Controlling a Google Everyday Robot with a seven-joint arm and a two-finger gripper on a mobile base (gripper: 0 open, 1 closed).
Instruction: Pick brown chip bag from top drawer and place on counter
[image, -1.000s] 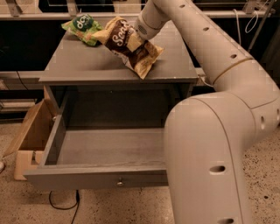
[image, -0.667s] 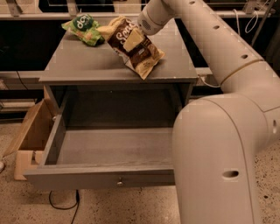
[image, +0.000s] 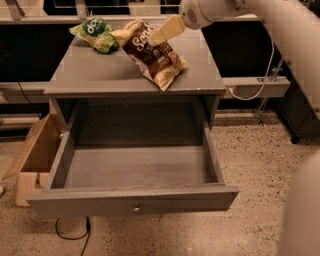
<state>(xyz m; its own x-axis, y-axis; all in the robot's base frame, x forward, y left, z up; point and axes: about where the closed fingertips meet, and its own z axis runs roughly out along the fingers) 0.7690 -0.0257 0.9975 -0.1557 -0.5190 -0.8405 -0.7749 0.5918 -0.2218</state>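
Camera view: brown chip bag (image: 152, 52) lies on the bench (image: 90, 70); top drawer (image: 100, 200) is open with nothing inside. Gripper (image: 167, 31) is raised above the bag, open. Placing step, looks nearly done. Next move probably: keep moving clear without dragging the bag.

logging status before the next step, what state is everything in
top drawer, pulled open, no bag inside
brown chip bag, lying crumpled on the counter
green bag, lying at the counter's back left
cardboard box, open, on the floor
pincer, open and raised above the brown chip bag
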